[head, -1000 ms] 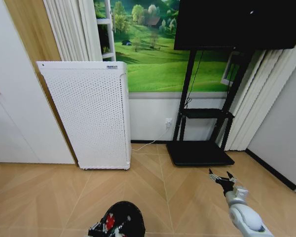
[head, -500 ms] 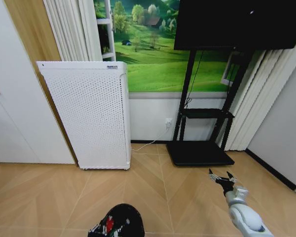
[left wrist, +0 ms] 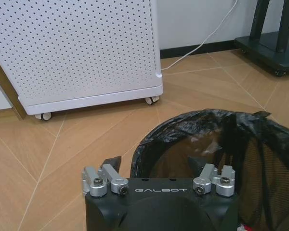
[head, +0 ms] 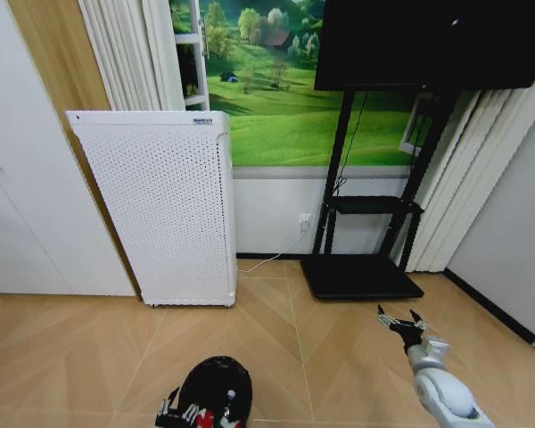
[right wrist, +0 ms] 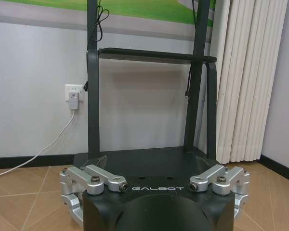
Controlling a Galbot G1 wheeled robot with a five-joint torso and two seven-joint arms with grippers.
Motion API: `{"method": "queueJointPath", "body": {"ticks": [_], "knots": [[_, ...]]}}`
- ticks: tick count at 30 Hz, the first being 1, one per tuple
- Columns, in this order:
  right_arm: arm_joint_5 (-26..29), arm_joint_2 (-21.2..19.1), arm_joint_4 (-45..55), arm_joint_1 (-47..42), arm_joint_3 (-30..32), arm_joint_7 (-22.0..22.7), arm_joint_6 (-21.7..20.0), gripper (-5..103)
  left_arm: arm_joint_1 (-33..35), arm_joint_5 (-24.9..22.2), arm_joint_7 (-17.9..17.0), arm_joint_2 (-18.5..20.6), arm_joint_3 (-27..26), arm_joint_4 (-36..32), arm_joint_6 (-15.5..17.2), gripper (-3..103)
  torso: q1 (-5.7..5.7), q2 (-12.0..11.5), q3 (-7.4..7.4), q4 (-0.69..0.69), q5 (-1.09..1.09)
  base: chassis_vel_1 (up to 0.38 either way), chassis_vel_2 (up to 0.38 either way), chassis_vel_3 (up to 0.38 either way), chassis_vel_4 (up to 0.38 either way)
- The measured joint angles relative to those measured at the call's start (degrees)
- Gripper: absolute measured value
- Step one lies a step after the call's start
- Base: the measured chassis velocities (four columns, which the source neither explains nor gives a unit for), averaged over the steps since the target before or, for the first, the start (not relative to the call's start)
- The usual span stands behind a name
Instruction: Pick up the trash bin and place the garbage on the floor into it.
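Observation:
The trash bin [head: 214, 383], black and round with a black bag lining it, stands on the wood floor at the bottom centre of the head view. In the left wrist view my left gripper [left wrist: 154, 162] is open, one fingertip outside the trash bin [left wrist: 216, 139] and the other inside, with the near rim between them. Small red-and-white bits of garbage [head: 199, 415] show at the bin's near edge, and a red scrap [left wrist: 244, 227] lies inside it. Farther to the right my right gripper [head: 399, 317] hangs open above the floor, holding nothing.
A tall white perforated appliance [head: 160, 205] on casters stands against the wall beyond the bin, its cable running to a wall socket [right wrist: 74, 96]. A black TV stand [head: 361, 272] with a flat base sits ahead of the right gripper. Curtains [right wrist: 245, 77] hang at the right.
In the head view the bin has shifted slightly away from me and shows more of its mouth; the red-and-white bits now sit lower, at its near edge. The right arm is still.

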Motion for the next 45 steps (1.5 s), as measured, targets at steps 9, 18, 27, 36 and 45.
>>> {"method": "queueJointPath", "body": {"ticks": [9, 18, 27, 36, 45], "knots": [[0.0, 0.0, 0.0, 0.0, 0.0, 0.0, 0.0, 100, 0.7, 1.01, 0.59, 0.82, -3.12, -4.97, -0.37, 99, 0.0, 0.0, 0.0, 0.0, 0.0, 0.0, 0.0, 0.0, 0.0], [0.0, 0.0, 0.0, 0.0, 0.0, 0.0, 0.0, 100, -6.49, 0.31, 4.03, 2.12, -12.3, -8.65, -2.92, 100, 0.0, 0.0, 0.0, 0.0, 0.0, 0.0, 0.0, 0.0, 0.0], [0.0, 0.0, 0.0, 0.0, 0.0, 0.0, 0.0, 100, -18.54, -8.33, 8.03, 2.1, -16.64, -1.79, -7.53, 100, 0.0, -0.01, 0.01, 0.0, 0.0, 0.0, 0.0, 0.0, 0.0], [0.0, 0.0, 0.0, 0.0, 0.0, 0.0, 0.0, 100, -23.67, -11.34, 6.08, -0.35, -15.17, 3.44, -7.93, 100, 0.0, -0.01, 0.01, 0.0, 0.0, 0.0, 0.0, 0.0, 0.0], [0.0, 0.0, 0.0, 0.0, 0.0, 0.0, 0.0, 100, -27.31, -11.99, 3.13, -1.86, -12.51, 6.11, -6.07, 100, 0.0, -0.01, 0.0, 0.0, 0.0, 0.0, 0.0, 0.0, 0.0]]}}
